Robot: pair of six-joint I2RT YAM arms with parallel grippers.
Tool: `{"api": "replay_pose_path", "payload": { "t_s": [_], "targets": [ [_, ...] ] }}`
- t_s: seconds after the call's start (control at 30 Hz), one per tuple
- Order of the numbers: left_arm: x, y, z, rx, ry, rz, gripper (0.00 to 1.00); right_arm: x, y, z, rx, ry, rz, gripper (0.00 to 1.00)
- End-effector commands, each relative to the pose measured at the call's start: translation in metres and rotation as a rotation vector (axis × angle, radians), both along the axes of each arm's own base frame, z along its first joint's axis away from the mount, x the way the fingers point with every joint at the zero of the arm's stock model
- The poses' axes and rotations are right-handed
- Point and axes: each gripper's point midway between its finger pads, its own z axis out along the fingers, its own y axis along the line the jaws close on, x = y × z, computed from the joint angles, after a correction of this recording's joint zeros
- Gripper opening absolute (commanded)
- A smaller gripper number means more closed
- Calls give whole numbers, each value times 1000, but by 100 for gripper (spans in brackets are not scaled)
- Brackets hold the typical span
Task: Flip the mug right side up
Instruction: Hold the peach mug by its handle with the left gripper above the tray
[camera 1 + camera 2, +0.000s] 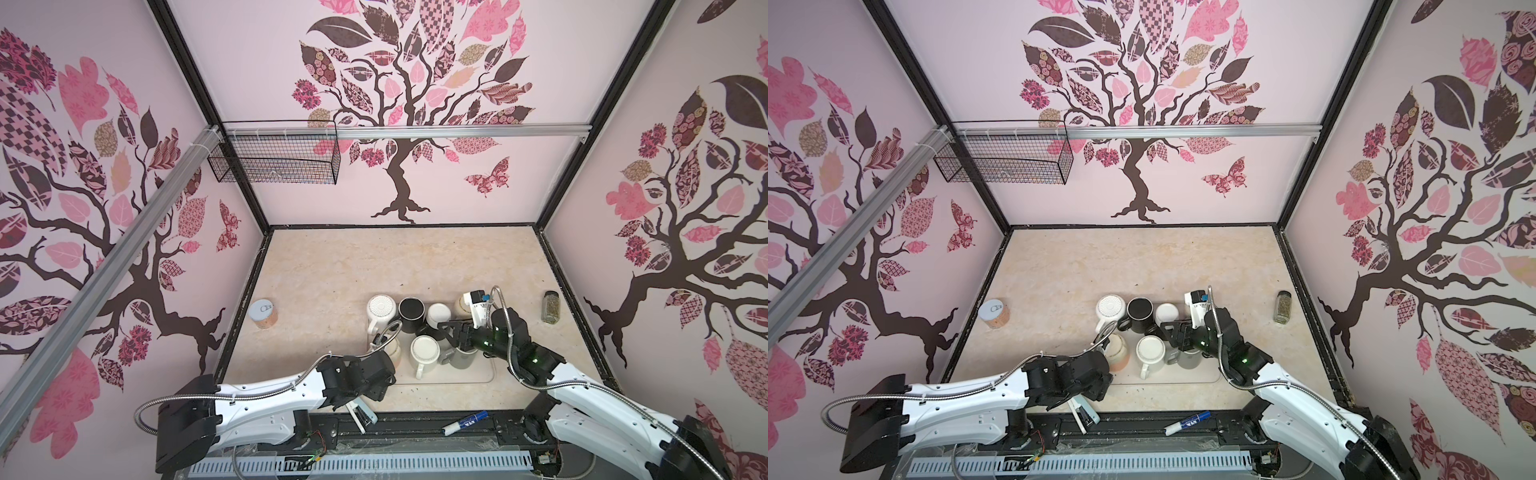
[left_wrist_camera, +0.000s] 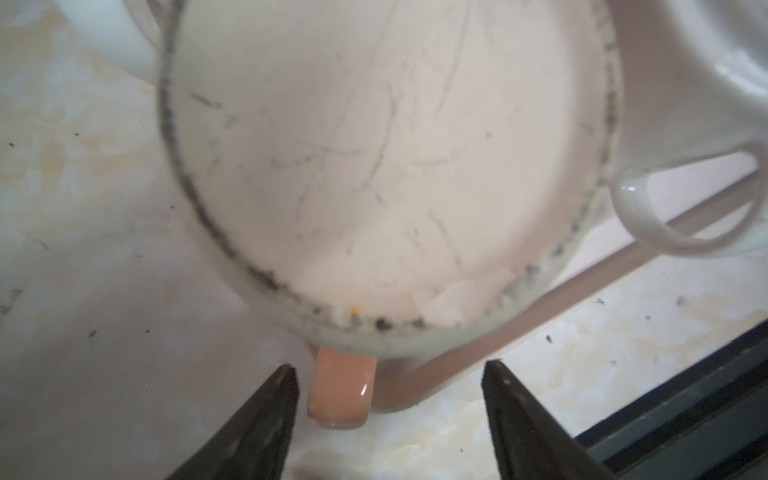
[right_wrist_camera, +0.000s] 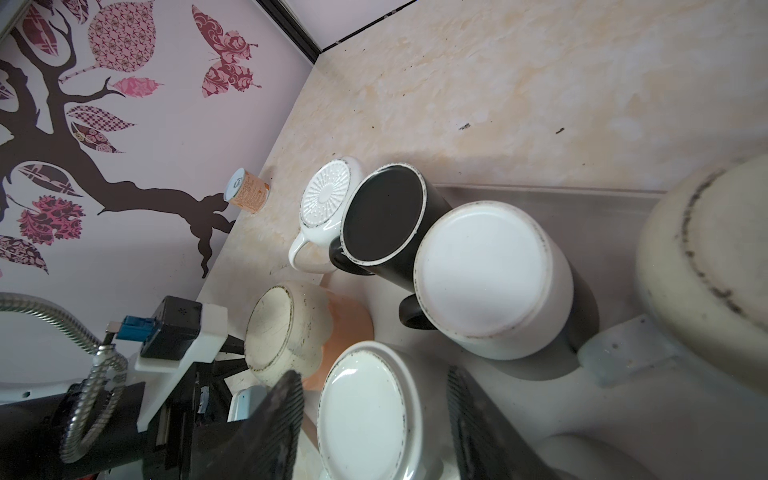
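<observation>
Pink tree-decal walls (image 1: 415, 83) all round, a beige marble table (image 1: 332, 266), and a huddle of mugs in the lower middle of both top views. Every mug I can see is bottom-up, so nothing's flipped yet and this is basically the start.

My guess for the target is the peach mug (image 1: 1116, 353) at the left edge of the huddle, since the left claw (image 2: 390, 368) is right at it. In the left wrist view its scuffed base fills the upper frame. The handle (image 2: 341, 395) pokes out at the bottom between the spread jaws, closer to the left-hand one and not pinched.

The right claw (image 3: 374, 372) hangs over a white mug (image 3: 361, 415), jaws apart too, holding nothing I can see.

Left to do: close on the handle, lift, roll it over, set it down.
</observation>
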Motion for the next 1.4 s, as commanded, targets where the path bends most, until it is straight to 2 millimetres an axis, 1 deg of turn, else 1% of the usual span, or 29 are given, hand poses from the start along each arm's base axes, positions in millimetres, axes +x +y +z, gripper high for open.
{"api": "replay_pose_path", "payload": {
  "t_s": [0.0,0.1,0.23,0.43,0.6,0.7,0.87,1.1,1.23,1.37],
  "targets": [
    [15,-9,16,-22,-81,3,66,5,3,18,11,-52,-3,59],
    [19,-14,18,-30,-105,-15,63,6,2,19,11,-55,-8,59],
    [23,-23,19,-40,-125,-46,61,7,0,18,8,-59,-20,59],
    [16,-40,12,-76,-76,-100,59,7,-1,19,9,-62,-25,59],
    [13,-41,11,-84,-63,-111,54,7,-2,19,7,-63,-31,59],
    [18,-36,14,-74,-93,-91,55,8,-1,19,7,-61,-31,59],
    [24,-27,10,-30,-102,-64,53,9,0,18,11,-56,-33,59],
    [28,-33,4,-4,-100,-64,43,10,0,16,7,-49,-35,58],
    [30,-36,4,1,-101,-69,39,10,0,17,11,-49,-35,58],
    [31,-36,9,-2,-112,-73,37,10,-1,18,10,-53,-39,58]
  ]
}}
